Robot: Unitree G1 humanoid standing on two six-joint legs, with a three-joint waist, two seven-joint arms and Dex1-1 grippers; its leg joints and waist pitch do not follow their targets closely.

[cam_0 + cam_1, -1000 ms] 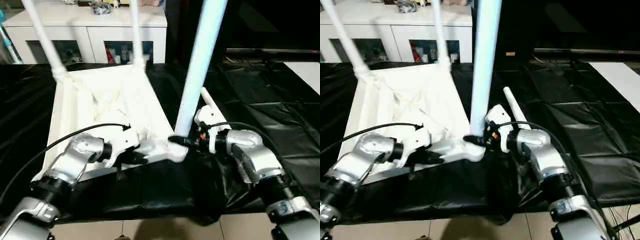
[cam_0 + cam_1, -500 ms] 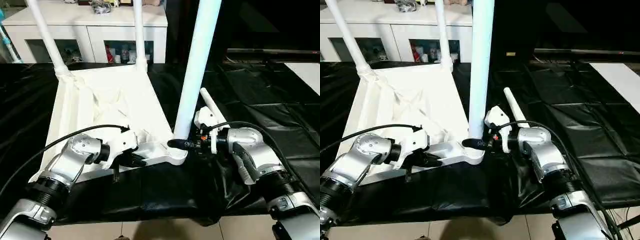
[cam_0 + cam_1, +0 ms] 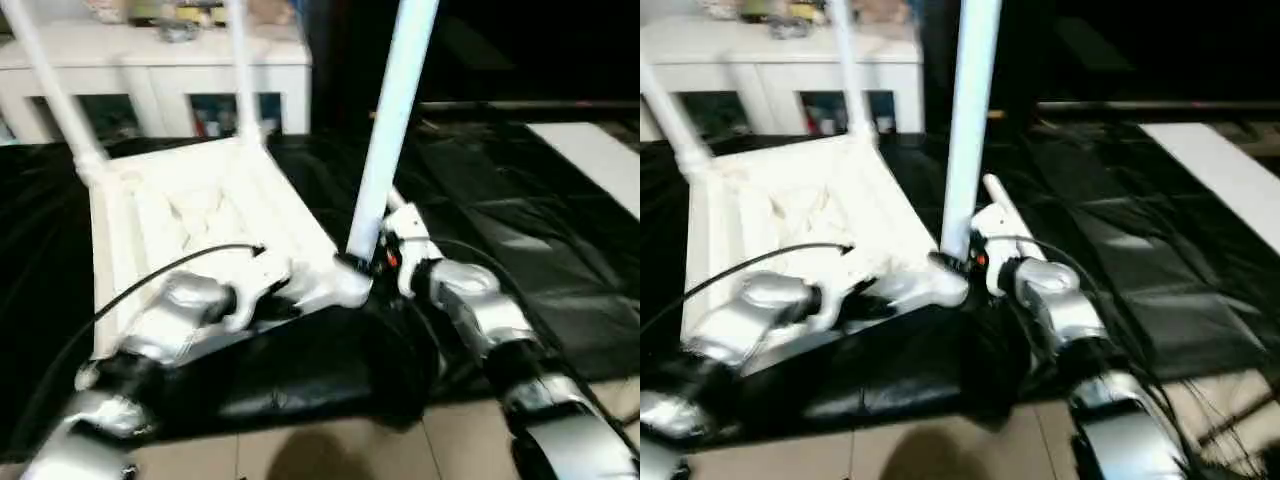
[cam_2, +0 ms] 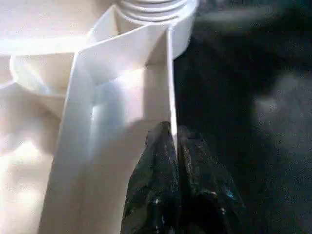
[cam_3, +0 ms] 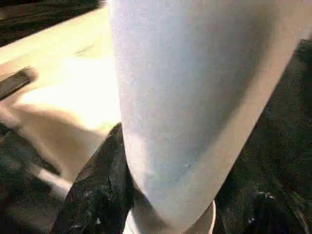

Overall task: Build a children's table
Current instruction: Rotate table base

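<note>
Nearest: strip of beige tiled floor (image 3: 330,455) along the bottom edge. Above it a surface covered in shiny black sheeting (image 3: 560,250), creased, running left, right and far; can't tell if it is a low desk or a mat.

Upside-down white tabletop (image 3: 180,215) lies on the sheeting left of centre, ribbed X-braced underside up. The near edge looks tilted up, but I cannot tell for sure.

Left gripper (image 4: 176,146) at the tabletop's near rim: its fingers (image 4: 151,195) are pressed together on the thin white rim wall, just beside the near-right corner socket (image 4: 156,9). Silver left forearm (image 3: 170,320) with a black cable over it.

Right gripper (image 3: 368,265) at the base of the near-right leg (image 3: 390,120): fingers (image 5: 97,190) wrapped around the leg where it meets the socket, one each side, partly spread by the tube. This leg stands upright, leaning slightly right.

Just behind the right gripper a loose fourth leg (image 3: 1005,210) lies on the sheeting.

Farther: two more legs upright in the far corners, far-left leg (image 3: 50,90) and far-right leg (image 3: 240,70).

Farthest: white cabinet (image 3: 150,75) with glass doors, small items inside and on top. Dark room to the right, a white panel (image 3: 590,160) on the far right.
</note>
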